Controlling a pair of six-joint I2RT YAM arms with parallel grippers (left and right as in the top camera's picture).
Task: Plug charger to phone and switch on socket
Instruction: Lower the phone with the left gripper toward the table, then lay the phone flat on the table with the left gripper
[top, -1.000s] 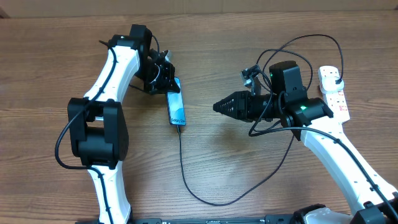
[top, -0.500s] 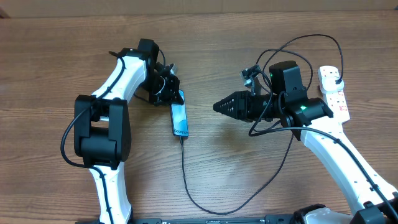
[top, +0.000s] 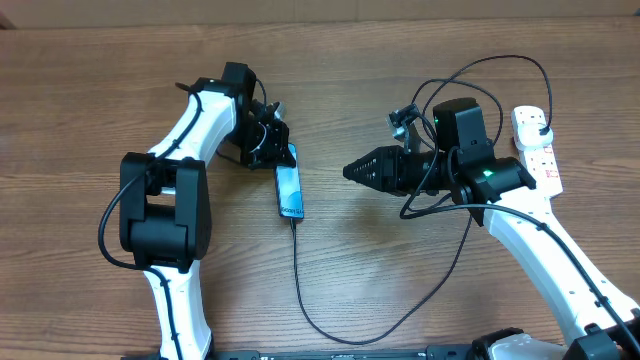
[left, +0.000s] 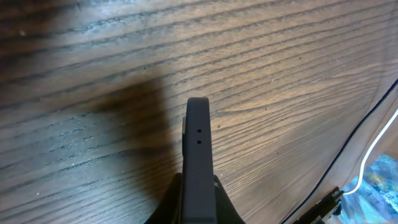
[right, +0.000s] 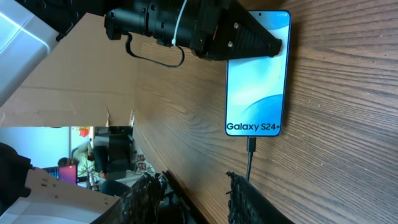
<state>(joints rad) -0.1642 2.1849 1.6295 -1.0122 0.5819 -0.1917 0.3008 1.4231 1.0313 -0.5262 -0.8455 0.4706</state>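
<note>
wood table (top: 400, 60), left fingers (right: 255, 42) at phone (top: 289, 188) top edge

Phone (top: 289, 189) held tilted at table (top: 90, 60) centre-left, left gripper (top: 272, 147) at its far end, charger (top: 300, 290) in its near end, looping fwd then right, right gripper (top: 352, 171) just right of phone, socket (top: 537, 150) at far-right edge.

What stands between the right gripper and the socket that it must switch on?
The right gripper points at the phone, away from the socket. Its own arm and loops of the charger cable lie between them.
</note>
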